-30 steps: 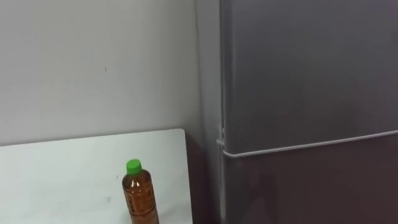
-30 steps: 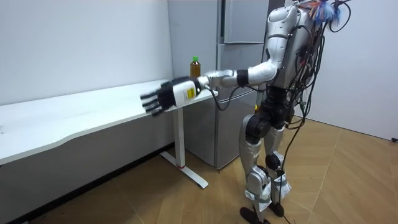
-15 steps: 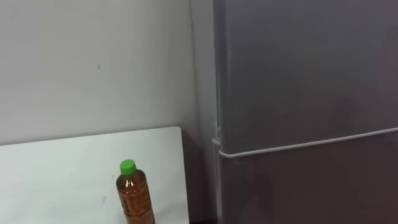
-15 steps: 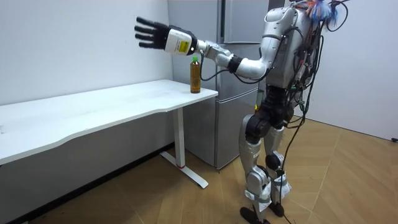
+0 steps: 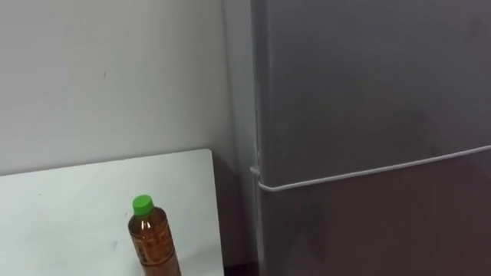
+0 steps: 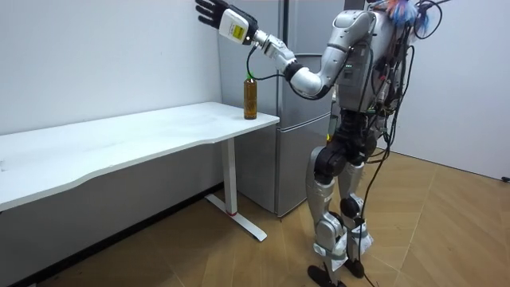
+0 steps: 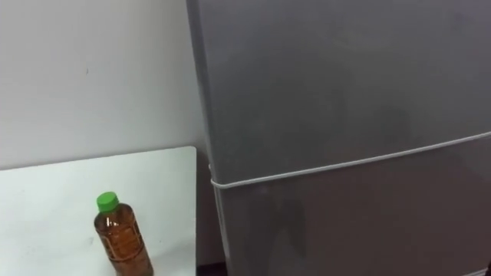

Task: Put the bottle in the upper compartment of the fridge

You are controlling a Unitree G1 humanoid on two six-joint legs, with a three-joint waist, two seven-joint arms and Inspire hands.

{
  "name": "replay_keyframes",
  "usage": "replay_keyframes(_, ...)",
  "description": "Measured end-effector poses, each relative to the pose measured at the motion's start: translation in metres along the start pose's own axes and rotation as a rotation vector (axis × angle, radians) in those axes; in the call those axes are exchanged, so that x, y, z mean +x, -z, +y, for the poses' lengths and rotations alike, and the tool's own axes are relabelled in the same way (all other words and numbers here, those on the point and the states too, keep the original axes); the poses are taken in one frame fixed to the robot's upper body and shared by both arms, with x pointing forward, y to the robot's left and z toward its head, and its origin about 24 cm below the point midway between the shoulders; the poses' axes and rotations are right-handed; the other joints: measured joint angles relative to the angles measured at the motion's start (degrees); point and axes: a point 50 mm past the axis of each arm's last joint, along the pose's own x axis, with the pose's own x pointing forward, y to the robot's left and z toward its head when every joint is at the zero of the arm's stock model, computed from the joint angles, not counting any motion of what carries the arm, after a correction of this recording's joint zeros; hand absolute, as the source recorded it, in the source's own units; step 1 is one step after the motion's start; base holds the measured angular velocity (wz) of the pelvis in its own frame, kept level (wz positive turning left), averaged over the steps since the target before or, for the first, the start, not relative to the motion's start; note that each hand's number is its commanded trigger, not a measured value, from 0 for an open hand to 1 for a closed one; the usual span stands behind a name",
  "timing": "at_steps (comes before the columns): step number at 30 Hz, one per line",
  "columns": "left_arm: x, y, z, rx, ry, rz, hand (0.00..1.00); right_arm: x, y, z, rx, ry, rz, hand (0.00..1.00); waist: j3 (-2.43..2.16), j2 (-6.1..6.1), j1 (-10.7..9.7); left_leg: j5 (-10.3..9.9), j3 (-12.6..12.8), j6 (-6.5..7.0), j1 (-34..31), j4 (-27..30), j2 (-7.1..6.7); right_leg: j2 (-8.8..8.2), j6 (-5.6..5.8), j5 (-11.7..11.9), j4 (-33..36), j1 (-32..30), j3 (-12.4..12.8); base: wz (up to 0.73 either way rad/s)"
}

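Note:
A brown bottle [image 5: 152,239] with a green cap stands upright near the right end of the white table [image 5: 61,207], also seen as bottle [image 6: 250,97] and bottle [image 7: 121,238]. The grey fridge [image 5: 368,115] stands just right of the table with both doors shut; a pale seam [image 5: 368,170] divides upper from lower door. In the room view I stand facing the fridge [image 6: 307,32]. My left hand [image 6: 213,11] is raised high on an outstretched arm, well above the bottle and apart from it, its fingers spread open and empty.
The table [image 6: 119,139] runs long toward the room view's left along the white wall. A narrow dark gap separates the table's end from the fridge side. Wooden floor lies behind me.
My left arm has swung up from table height to well above the bottle, hand still open. The eye view has shifted, so bottle and fridge sit further left.

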Motion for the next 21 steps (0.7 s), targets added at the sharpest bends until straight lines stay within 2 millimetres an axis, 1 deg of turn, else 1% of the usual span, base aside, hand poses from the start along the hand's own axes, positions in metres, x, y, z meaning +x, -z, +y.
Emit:
replay_keyframes(2, -0.002, 0.003, -0.01, -0.027, 0.076, 0.029, 0.0, 0.001, -0.003, 0.002, -0.001, -0.003, -0.007, 0.0, -0.05, 0.13, -0.4, 0.0, 0.3, 0.0, -0.1, 0.0, 0.0, -0.03, 0.0, 0.0, 0.0, -0.2, 0.3, -0.03)
replay_keyframes(4, -0.008, 0.004, -0.021, -0.068, 0.145, 0.064, 0.0, 0.001, -0.005, 0.003, -0.01, -0.008, -0.005, 0.0, -0.1, 0.19, -1.2, 0.0, 0.7, 0.0, -0.1, 0.2, 0.03, -0.11, 0.01, 0.0, 0.0, -0.4, 0.4, 0.0)
replay_keyframes(5, -0.011, 0.006, -0.03, -0.083, 0.196, 0.084, 0.0, 0.002, -0.006, 0.006, -0.021, -0.014, 0.0, 0.0, -0.09, 0.17, -2.0, 0.0, 0.7, 0.0, -0.2, 0.3, 0.03, -0.13, 0.0, 0.0, 0.0, -0.5, 0.3, 0.04)
replay_keyframes(6, -0.013, 0.008, -0.04, -0.092, 0.252, 0.102, 0.0, 0.002, -0.008, 0.007, -0.031, -0.021, -0.001, 0.0, -0.1, 0.18, -2.2, 0.0, 0.7, 0.0, -0.1, 0.3, 0.03, -0.17, 0.0, 0.0, 0.0, -0.6, 0.4, 0.0)
replay_keyframes(7, -0.014, 0.009, -0.045, -0.097, 0.282, 0.107, 0.0, 0.003, -0.009, 0.008, -0.038, -0.024, -0.003, 0.0, -0.1, 0.18, -2.5, 0.0, 0.7, 0.01, -0.1, 0.3, 0.04, -0.17, 0.0, 0.0, 0.1, -0.6, 0.5, 0.0)
replay_keyframes(9, -0.017, 0.01, -0.061, -0.119, 0.388, 0.119, 0.0, 0.003, -0.01, 0.009, -0.045, -0.031, -0.001, 0.0, -0.15, 0.27, -3.6, 0.0, 0.8, 0.01, 0.0, 0.3, 0.07, -0.14, -0.01, 0.0, 0.1, -0.6, 0.6, 0.0)
replay_keyframes(10, -0.019, 0.01, -0.064, -0.124, 0.41, 0.123, 0.0, 0.003, -0.01, 0.01, -0.045, -0.033, 0.001, 0.0, -0.21, 0.36, -3.7, 0.0, 0.9, 0.01, 0.1, 0.3, 0.08, -0.13, -0.01, 0.0, 0.1, -0.6, 0.6, -0.1)
replay_keyframes(12, -0.024, 0.013, -0.072, -0.136, 0.484, 0.14, 0.0, 0.004, -0.011, 0.01, -0.045, -0.042, 0.0, 0.0, -0.27, 0.54, -3.8, 0.0, 1.6, 0.0, 0.4, 0.3, 0.18, -0.01, -0.04, 0.0, 0.1, -0.6, 1.7, -0.22)
replay_keyframes(13, -0.025, 0.014, -0.074, -0.138, 0.496, 0.147, 0.0, 0.004, -0.011, 0.009, -0.046, -0.043, 0.001, 0.0, -0.25, 0.49, -3.9, 0.0, 1.6, 0.0, 0.4, 0.3, 0.17, -0.01, -0.04, 0.0, 0.1, -0.7, 1.9, -0.16)
replay_keyframes(15, -0.032, 0.018, -0.08, -0.161, 0.542, 0.18, 0.0, 0.004, -0.014, 0.01, -0.047, -0.047, -0.004, 0.0, -0.49, 0.86, -5.1, 0.0, 1.7, 0.0, 0.4, 0.3, 0.08, -0.03, -0.03, 0.0, 0.1, -0.7, 2.0, 0.0)
replay_keyframes(16, -0.034, 0.019, -0.082, -0.164, 0.553, 0.187, 0.0, 0.004, -0.014, 0.011, -0.048, -0.049, -0.005, 0.0, -0.51, 0.89, -5.3, 0.0, 1.9, 0.0, 0.5, 0.3, 0.09, -0.02, -0.03, 0.0, 0.1, -0.8, 2.2, -0.1)
replay_keyframes(18, -0.037, 0.021, -0.086, -0.176, 0.579, 0.206, 0.0, 0.005, -0.014, 0.012, -0.051, -0.051, 0.0, 0.0, -0.49, 0.86, -5.5, 0.0, 2.9, 0.0, 0.8, 0.3, 0.24, 0.07, -0.03, 0.0, 0.1, -0.8, 2.9, -0.15)
replay_keyframes(21, -0.04, 0.023, -0.088, -0.196, 0.574, 0.221, 0.0, 0.005, -0.015, 0.014, -0.058, -0.054, 0.003, 0.0, -0.33, 0.65, -5.5, 0.0, 3.0, 0.0, 0.7, 0.3, 0.21, -0.01, -0.03, 0.0, 0.1, -0.9, 2.9, -0.01)
